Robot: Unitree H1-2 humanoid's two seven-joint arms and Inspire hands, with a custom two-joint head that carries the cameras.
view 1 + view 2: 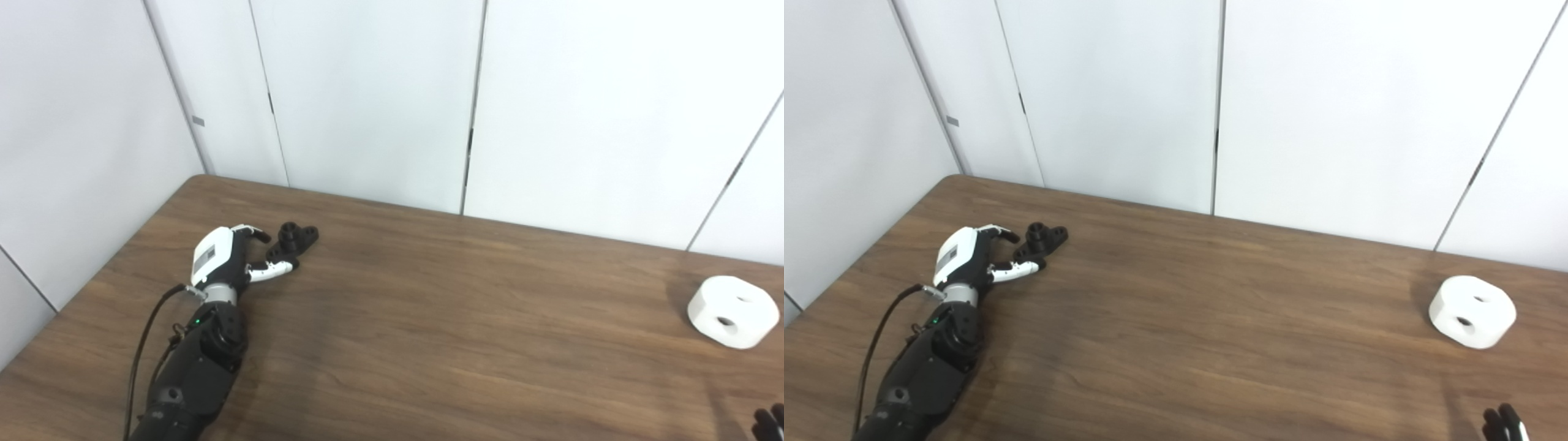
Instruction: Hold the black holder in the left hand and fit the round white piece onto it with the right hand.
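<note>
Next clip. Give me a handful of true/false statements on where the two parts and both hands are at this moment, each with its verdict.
1. The black holder lies on the table near its far left corner. True.
2. The left hand has lifted the holder clear of the table. False: the holder rests on the wood, with the hand's fingers spread around its near end.
3. The round white piece is already fitted onto the holder. False: it sits alone at the table's right side, far from the holder.
4. Holes show in the white piece. True.
5. The right hand grips the white piece. False: only its fingertips show at the bottom right corner, apart from the piece.
</note>
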